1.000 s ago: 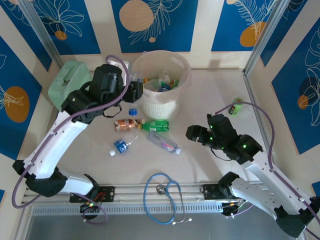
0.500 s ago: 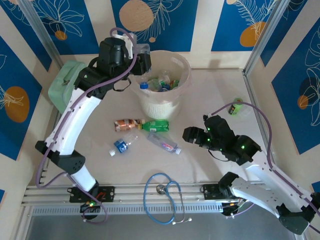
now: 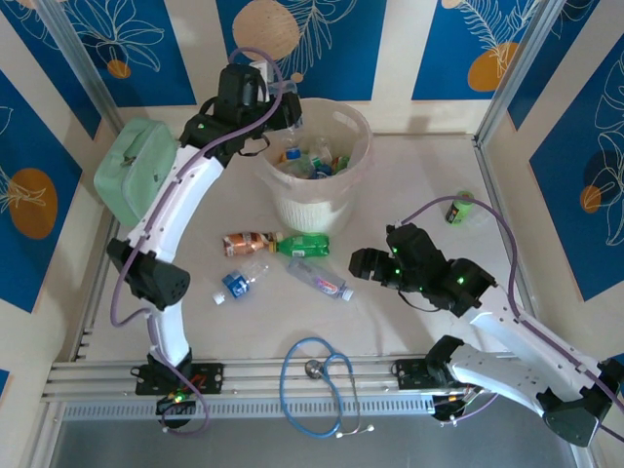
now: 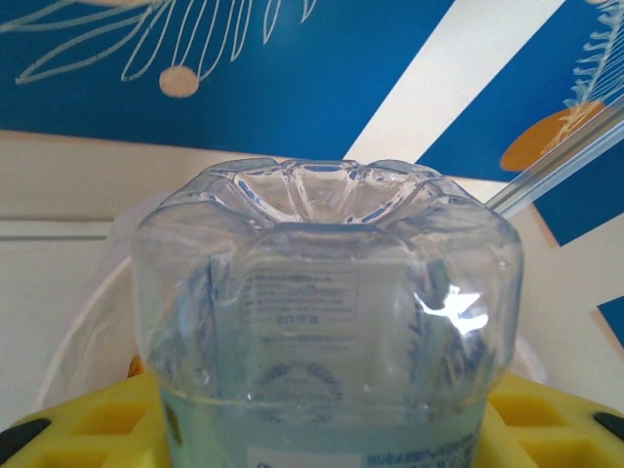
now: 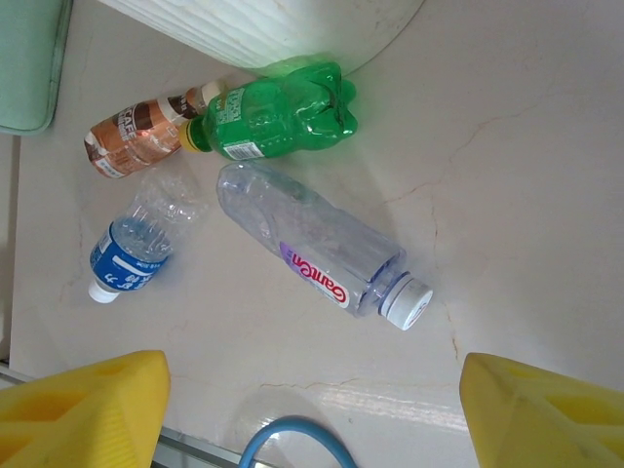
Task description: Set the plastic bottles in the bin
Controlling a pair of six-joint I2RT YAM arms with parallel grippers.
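**Clear bottle held over the bin; four more on the table**

The left gripper [image 3: 281,109] is raised at the far-left rim of the bin [image 3: 312,207], its yellow fingers [image 4: 546,424] clamped on a clear plastic bottle [image 4: 327,292]. The left wrist view shows the bottle's ribbed base pointing up and toward the camera.

Several bottles [image 3: 312,161] already lie inside the cream-white bin – green ones and blue-labelled ones among them.

The right gripper [image 3: 361,261] hovers over the table right of the loose bottles, its jaws well apart and nothing between them.

Four bottles lie on the table just near of the bin:
- a green bottle [image 5: 278,117], just beside the bin's wall
- a brown-labelled bottle [image 5: 136,136], cap to cap with the green one
- a clear purple-labelled bottle [image 5: 317,249] with a white cap
- a crumpled blue-labelled bottle [image 5: 132,249], the leftmost of the four

A blue stethoscope [image 3: 317,375] lies at the near edge.
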